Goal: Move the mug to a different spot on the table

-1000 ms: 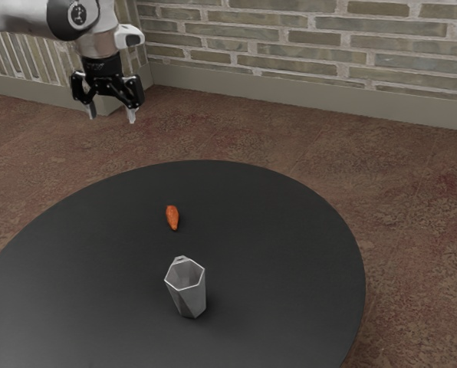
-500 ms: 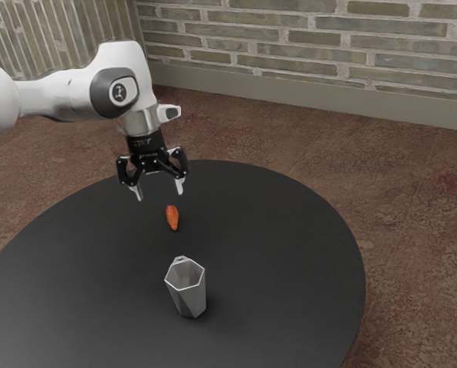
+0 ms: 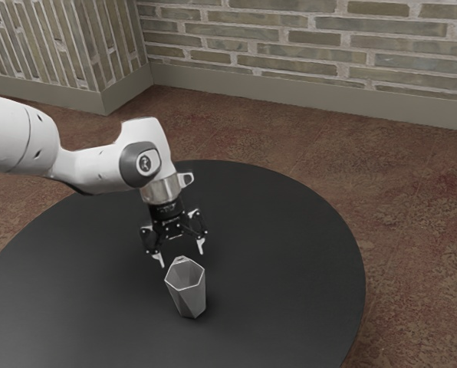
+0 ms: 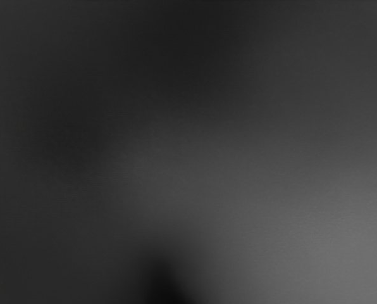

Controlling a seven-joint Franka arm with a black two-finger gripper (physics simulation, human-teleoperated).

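Arm has swung down from 11 o'clock; fingers, spread, now hang just behind the mug, upright near centre of the tabletop, ungripped, so grasp likely next.

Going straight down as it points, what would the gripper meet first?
Probably the table behind the mug, below the open gripper; depth is unclear, so it could reach the mug's handle instead.
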